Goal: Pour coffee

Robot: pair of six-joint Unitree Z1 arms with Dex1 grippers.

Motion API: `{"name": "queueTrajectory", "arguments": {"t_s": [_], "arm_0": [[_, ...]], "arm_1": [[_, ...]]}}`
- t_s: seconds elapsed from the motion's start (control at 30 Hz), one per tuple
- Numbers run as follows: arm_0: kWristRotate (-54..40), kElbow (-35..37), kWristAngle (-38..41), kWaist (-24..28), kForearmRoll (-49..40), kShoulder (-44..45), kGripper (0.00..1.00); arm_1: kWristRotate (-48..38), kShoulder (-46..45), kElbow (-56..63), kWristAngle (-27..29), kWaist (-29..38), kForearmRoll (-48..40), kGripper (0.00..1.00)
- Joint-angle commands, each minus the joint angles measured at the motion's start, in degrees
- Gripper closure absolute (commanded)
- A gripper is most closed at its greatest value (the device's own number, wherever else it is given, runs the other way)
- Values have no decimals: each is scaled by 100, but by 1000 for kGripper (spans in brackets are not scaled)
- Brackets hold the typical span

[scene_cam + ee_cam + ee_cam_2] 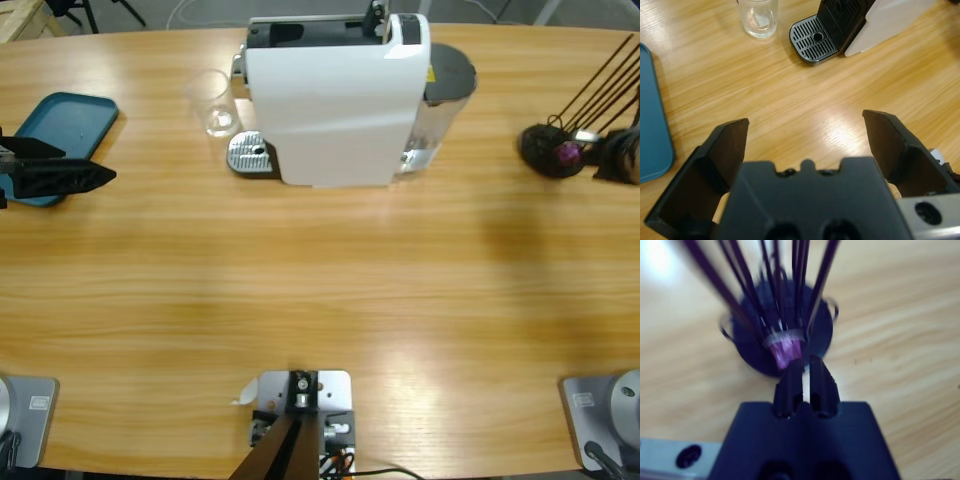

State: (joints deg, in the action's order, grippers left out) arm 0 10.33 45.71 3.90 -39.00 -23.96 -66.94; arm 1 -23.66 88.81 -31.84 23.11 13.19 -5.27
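Clear glass cup [216, 103] stands on the wooden surface [320, 280] at approx 11 o'clock in the high view, just beside the white boxy coffee machine [335, 100] and its perforated metal drip tray [250, 154], not on the tray. No coffee can be made out in the glass; it looks empty or near-empty, can't tell for sure. Left hand [60, 175] sits at 9 o'clock, over the edge of the teal plastic tray [65, 125], jaws spread wide w/ nothing between them. Along its wrist view the glass [758, 17] lies ahead at approx 11 o'clock, the drip tray [812, 39] at 12, both well apart from the hand [805, 130]. Right hand [803, 372] is at the far 3 o'clock side, jaws pinched nearly together, tips at a small purple capsule [785, 349] in a dark wire holder [785, 330]; whether it actually grips it I can't tell. Judgement: left arm is much nearer the glass, so the reach likely runs up-right from it. Glass axis upright. No brand, label or writing readable anywhere.
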Motion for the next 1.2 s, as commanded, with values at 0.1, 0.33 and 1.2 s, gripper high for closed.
{"name": "queueTrajectory", "arguments": {"t_s": [0.1,0.33,1.2], "arm_0": [[17,-230,94,51,92,-162,9],[13,-238,94,51,95,-179,9],[13,-238,103,51,102,-285,9]], "arm_1": [[142,-409,-240,7,-71,395,520],[-58,112,-136,-87,-71,147,309],[-174,869,89,-123,-71,-542,535]]}}
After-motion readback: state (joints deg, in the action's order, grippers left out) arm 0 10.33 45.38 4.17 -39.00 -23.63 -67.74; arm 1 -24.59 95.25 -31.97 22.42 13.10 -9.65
